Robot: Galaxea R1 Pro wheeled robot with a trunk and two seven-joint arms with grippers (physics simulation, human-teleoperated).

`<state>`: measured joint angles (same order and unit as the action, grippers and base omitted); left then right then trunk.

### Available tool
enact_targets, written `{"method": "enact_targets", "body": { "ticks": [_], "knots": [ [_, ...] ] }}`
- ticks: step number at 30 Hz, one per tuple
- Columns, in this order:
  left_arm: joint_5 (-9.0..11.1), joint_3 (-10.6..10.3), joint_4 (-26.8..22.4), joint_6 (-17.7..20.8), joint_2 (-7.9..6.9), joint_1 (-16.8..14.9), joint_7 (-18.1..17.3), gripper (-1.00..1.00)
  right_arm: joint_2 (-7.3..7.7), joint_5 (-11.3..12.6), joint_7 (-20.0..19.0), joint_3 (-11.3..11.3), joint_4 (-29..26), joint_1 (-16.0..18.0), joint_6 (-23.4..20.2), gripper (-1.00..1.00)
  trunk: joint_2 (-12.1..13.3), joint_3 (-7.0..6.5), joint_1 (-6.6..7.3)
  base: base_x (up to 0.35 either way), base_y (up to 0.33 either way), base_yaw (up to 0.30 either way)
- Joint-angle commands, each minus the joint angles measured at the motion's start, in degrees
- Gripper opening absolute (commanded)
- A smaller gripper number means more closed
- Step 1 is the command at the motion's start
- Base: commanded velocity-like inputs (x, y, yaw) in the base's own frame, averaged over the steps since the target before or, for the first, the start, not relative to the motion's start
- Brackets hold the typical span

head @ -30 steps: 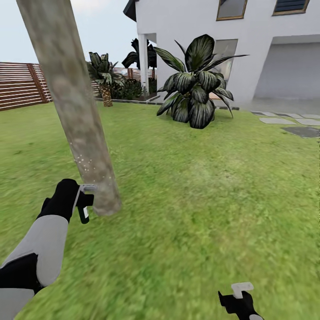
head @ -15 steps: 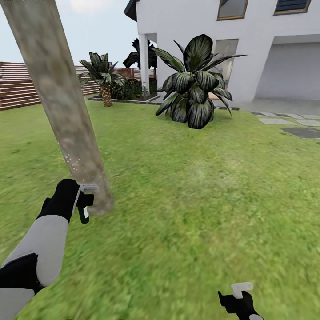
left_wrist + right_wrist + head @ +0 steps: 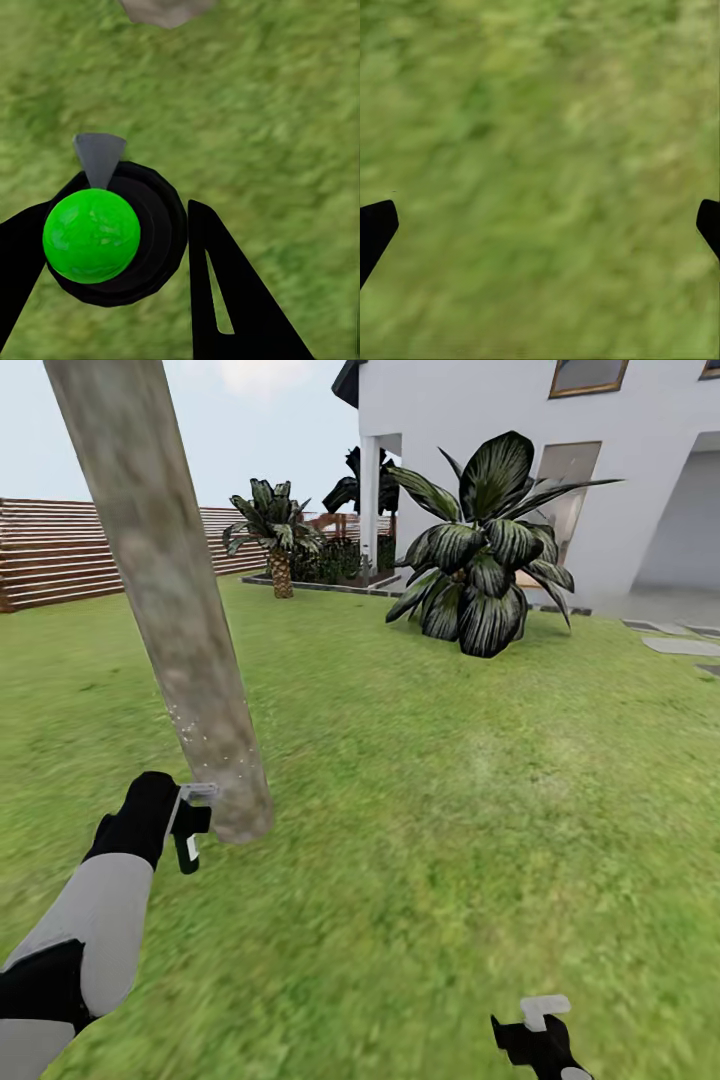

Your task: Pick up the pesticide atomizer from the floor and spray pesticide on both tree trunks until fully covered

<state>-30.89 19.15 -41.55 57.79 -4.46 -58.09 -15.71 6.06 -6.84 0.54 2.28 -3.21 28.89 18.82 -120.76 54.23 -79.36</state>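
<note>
My left gripper (image 3: 188, 822) is clamped on the pesticide atomizer (image 3: 190, 830), its nozzle just beside the base of the tree trunk (image 3: 180, 620). My right gripper (image 3: 535, 1028) hangs spread and empty. I judge spraying is under way; faint specks, perhaps droplets, dot the bark. Next: sweep higher.

We count one thick, pale mottled tree trunk (image 3: 170, 610), one dark spray bottle (image 3: 188, 822), two black grippers, three broad-leaved palm-like plants, one slatted red-brown fence (image 3: 60, 555) and one white house (image 3: 640, 470).
</note>
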Motion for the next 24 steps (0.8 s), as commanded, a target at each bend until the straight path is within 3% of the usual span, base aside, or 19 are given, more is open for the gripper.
{"method": "enact_targets", "body": {
  "ticks": [1, 8, 12, 17, 24],
  "knots": [
    [-0.62, 0.14, -0.11, 0.1, 0.08, 0.26, -0.55, -1.0, 0.01, -0.56, 0.06, 0.27, 0.03, 0.03, 0.16, 1.0, -0.02, 0.05, -0.02, 0.278, -0.166, 0.064],
    [-0.66, 0.13, -0.19, 0.01, 0.14, 1.11, -0.23, -1.0, 0.17, -0.63, 0.14, 0.27, 0.06, 0.03, 0.25, 1.0, -0.02, 0.05, -0.02, 0.279, -0.166, 0.01],
    [-0.49, 0.19, -0.26, -0.04, 0.2, 1.49, -0.13, -1.0, 1.33, -0.55, 0.16, 0.28, 0.04, 0.03, 0.25, 1.0, -0.02, 0.05, -0.02, 0.279, -0.167, 0.0],
    [-0.4, 0.27, -0.29, -0.03, 0.23, 1.63, 0.36, -1.0, 1.58, -0.54, 0.16, 0.27, 0.04, 0.03, 0.17, 1.0, -0.02, 0.05, -0.02, 0.252, -0.183, 0.0],
    [-0.23, 0.36, -0.33, 0.13, -0.25, 1.74, 0.41, -1.0, 1.51, -0.54, 0.16, 0.27, -0.04, 0.03, 0.16, 1.0, -0.02, 0.05, -0.02, 0.01, -0.255, 0.0]
  ]
}}
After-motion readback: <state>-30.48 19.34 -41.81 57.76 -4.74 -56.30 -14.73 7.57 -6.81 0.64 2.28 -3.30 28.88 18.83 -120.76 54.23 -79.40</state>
